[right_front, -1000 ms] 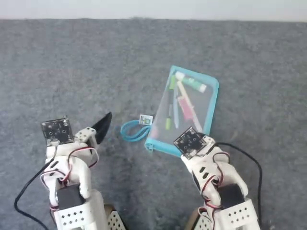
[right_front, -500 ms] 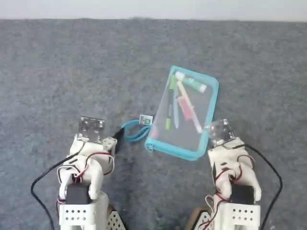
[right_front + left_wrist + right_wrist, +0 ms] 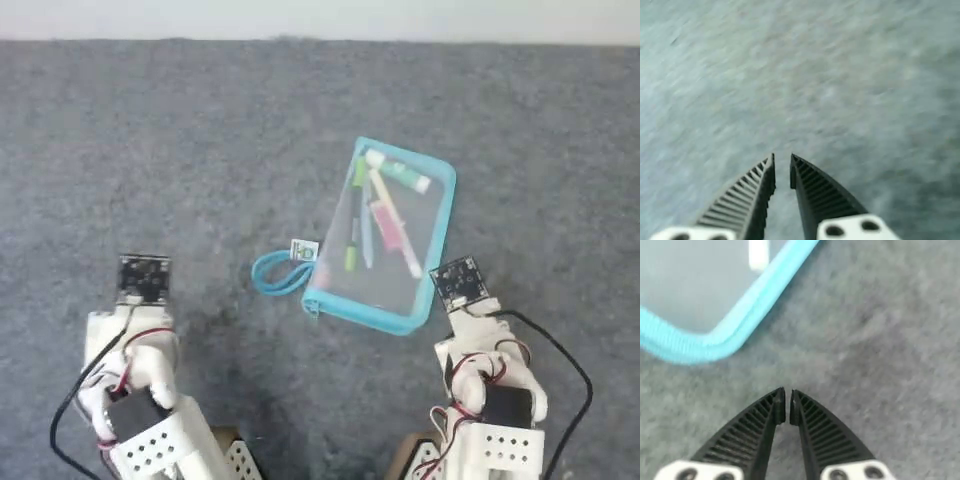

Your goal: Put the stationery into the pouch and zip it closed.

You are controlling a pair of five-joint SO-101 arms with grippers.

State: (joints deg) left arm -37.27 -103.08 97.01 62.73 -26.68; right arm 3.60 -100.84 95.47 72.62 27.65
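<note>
The clear plastic pouch with a turquoise zip border lies flat on the grey carpet-like table cover. The coloured pens and markers are inside it, and its blue loop strap trails from one corner. Its rounded corner sits just ahead of the right gripper, whose black ribbed fingertips almost meet on nothing. The left gripper, well apart from the pouch over bare cover, is drawn in to a narrow slit and is empty.
</note>
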